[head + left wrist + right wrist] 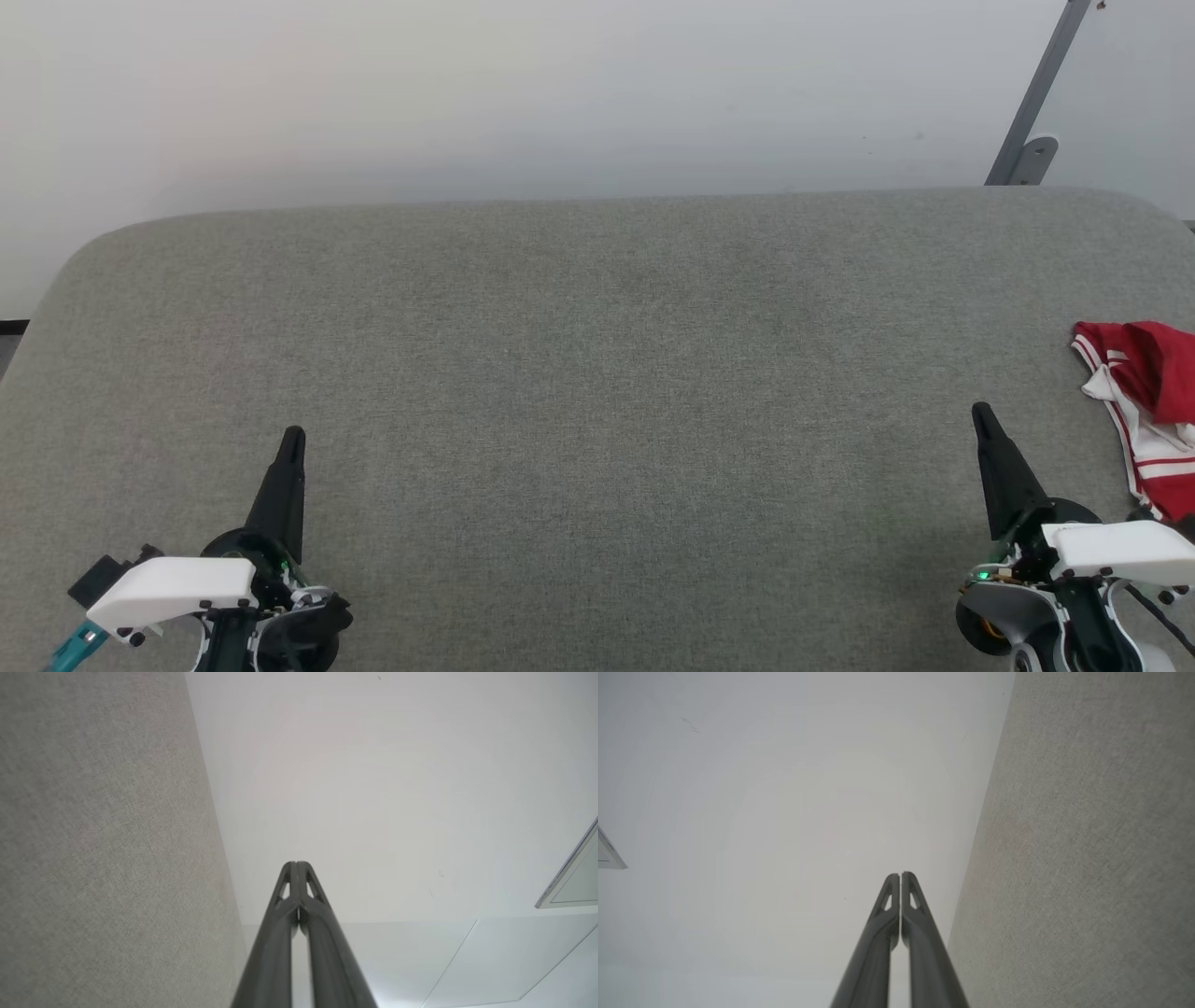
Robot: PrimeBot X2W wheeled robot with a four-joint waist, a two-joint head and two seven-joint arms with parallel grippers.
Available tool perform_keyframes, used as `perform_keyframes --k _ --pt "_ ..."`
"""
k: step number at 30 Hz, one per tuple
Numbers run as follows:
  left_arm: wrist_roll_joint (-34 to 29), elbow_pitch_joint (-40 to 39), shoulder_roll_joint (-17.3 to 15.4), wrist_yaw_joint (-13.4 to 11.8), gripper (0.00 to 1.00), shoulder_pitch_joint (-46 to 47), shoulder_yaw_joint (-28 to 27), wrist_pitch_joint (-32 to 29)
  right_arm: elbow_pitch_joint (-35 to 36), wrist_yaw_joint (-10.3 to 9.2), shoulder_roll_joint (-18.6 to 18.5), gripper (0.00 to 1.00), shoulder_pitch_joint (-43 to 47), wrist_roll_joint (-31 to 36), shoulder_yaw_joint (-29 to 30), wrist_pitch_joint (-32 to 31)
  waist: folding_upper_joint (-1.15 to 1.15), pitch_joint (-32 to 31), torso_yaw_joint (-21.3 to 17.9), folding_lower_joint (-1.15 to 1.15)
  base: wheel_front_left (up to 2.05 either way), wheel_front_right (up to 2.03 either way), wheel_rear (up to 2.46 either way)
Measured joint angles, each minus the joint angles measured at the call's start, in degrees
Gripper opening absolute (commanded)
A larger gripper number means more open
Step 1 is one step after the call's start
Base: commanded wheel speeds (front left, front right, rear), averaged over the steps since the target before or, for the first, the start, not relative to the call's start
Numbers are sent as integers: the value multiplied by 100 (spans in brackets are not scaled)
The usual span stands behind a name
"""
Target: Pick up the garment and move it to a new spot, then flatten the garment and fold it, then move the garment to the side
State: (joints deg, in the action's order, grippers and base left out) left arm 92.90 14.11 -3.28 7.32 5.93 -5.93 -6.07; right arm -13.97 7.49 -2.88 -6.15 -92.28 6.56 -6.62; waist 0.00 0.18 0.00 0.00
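At the table's (597,373) far right edge the garment (1146,392) lies in a rumpled heap, partly out of frame. That fits a jersey waiting to be carried across, or one already set aside, though the visible part looks bunched rather than folded. The left jaws and right jaws, near the front edge, are pressed together, gripping nothing.

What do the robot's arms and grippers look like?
Left gripper and right gripper: long tapering black jaws, black hub, white cover. Teal part at the left wrist; green light and black cable at the right.
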Motion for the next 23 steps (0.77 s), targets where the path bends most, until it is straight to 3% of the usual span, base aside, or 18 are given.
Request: perform_keyframes --k 23 --pt "-14 0 12 0 0 0 -18 -8 0 0 0 0 0 0 0 0 0 0 0 0 0 0 0"
